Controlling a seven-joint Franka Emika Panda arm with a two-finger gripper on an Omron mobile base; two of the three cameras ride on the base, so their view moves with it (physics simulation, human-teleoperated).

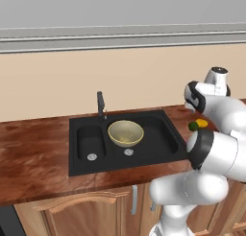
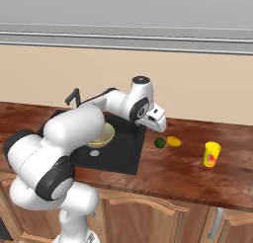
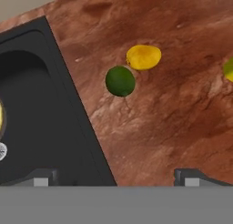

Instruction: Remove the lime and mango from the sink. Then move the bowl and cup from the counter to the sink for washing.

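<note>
Hovering with jaws spread wide and empty, the gripper [image 2: 157, 122] sits over the sink's [image 2: 126, 155] right rim; the yellow cup [image 2: 212, 154] stands upright on the counter [image 2: 188, 180], well off beyond the lime [image 2: 159, 142] and mango [image 2: 173, 141].

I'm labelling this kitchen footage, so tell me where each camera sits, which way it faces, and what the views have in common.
Left base view: behind the arm to its left, looking forward and down at the sink holding the bowl; white arm at lower right.
Right base view: behind the arm to its right, facing the counter and cup; arm at lower left, open claw.
Hand view: on the hand, looking down; fingertips at the bottom.
All three share the lime and mango on the counter beside the sink.
</note>
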